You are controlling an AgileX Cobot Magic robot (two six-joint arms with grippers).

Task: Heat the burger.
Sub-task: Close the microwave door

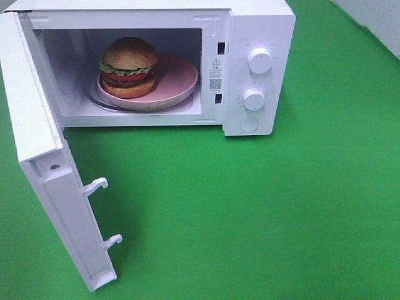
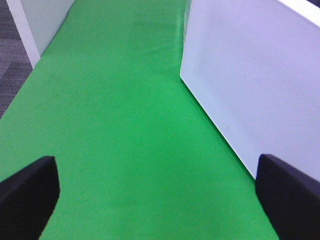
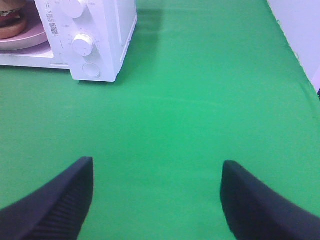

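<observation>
Nearest, both tools hang over the green table (image 1: pixel 262 219), outside the high view. The left tool (image 2: pixel 157 202) gapes wide and holds nothing; the right tool (image 3: pixel 159 200) is also spread and empty. Just beside the left tool stands the outer face of the door (image 2: pixel 260 75), swung out to the near left, its long edge running near to far. Farther back, the burger (image 1: pixel 129 67) sits on the plate (image 1: pixel 181 78) inside the microwave (image 1: pixel 259 22), so loading looks done. Shutting the door probably comes next. The left arm is nearer for that, with a push rightward and away. The knobs (image 1: pixel 259 60), on the microwave's right, fall on the right arm's side.
</observation>
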